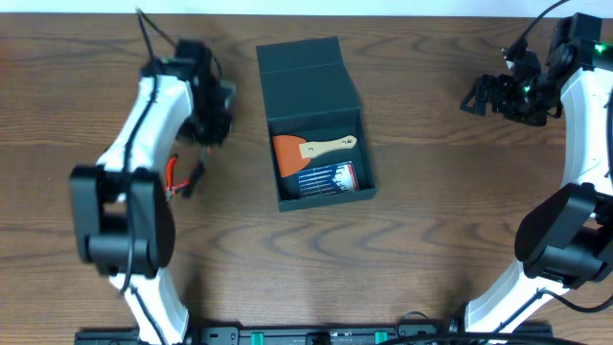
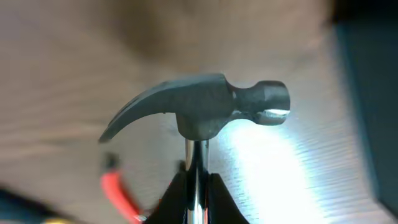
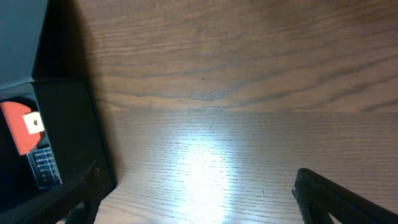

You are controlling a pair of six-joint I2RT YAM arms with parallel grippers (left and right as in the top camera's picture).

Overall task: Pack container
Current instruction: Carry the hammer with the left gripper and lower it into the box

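The dark teal-grey container (image 1: 311,81) stands open at the table's middle with its flap lid laid back. Inside lie an orange scraper with a wooden handle (image 1: 311,149) and a small blue case of bits (image 1: 328,178). My left gripper (image 2: 198,186) is shut on the steel shaft of a claw hammer (image 2: 199,106), held above the table left of the container (image 2: 373,106). My right gripper (image 3: 196,193) is open and empty over bare wood, right of the container (image 3: 62,124).
Red-handled pliers (image 1: 177,177) lie on the table left of the container, under my left arm; a red handle also shows in the left wrist view (image 2: 118,193). The table's far edge runs along the top of the overhead view.
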